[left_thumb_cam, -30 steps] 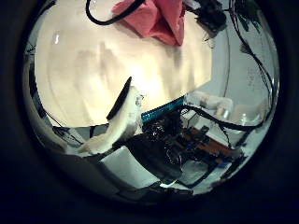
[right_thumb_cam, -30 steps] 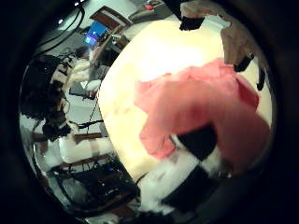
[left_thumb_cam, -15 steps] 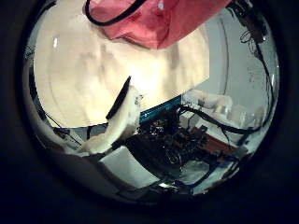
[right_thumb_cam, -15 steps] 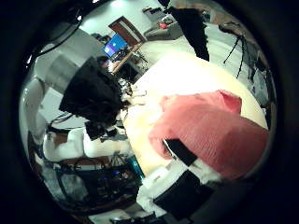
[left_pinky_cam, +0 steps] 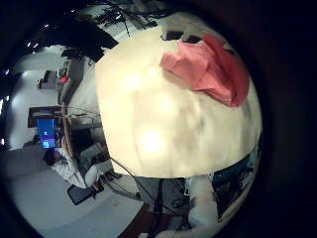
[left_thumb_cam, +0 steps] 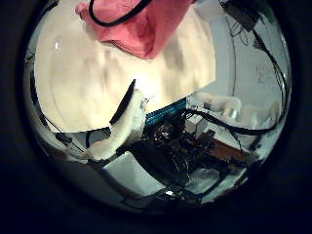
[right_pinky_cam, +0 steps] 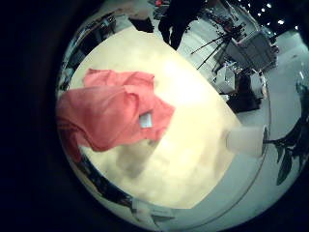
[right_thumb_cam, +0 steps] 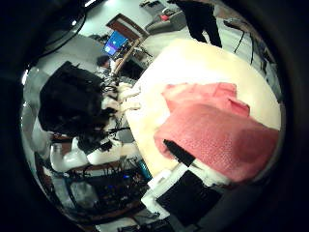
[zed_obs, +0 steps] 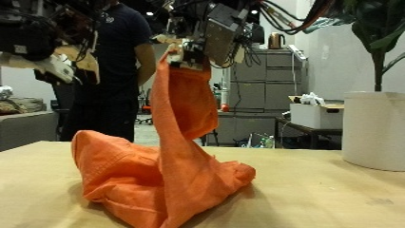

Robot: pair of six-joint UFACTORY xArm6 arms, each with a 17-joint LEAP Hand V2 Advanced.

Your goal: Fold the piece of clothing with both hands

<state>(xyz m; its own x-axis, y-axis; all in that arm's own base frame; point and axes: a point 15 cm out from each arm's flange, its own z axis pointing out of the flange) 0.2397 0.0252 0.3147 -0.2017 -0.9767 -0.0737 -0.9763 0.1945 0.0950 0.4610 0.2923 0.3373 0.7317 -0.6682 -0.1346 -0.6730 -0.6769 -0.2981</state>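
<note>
An orange garment (zed_obs: 164, 180) lies bunched on the bench (zed_obs: 329, 204), with 1 part pulled up tall to the right hand (zed_obs: 209, 33), whose fingers are clamped on its top edge. The left hand (zed_obs: 50, 38) hangs well apart from the cloth, fingers straight and holding nothing.

Both right palm views show the cloth pressed close under the right hand's fingers (right_thumb_cam: 188, 155). The right little finger side palm view alone shows a small pale label (right_pinky_cam: 147, 121) on the garment.
</note>
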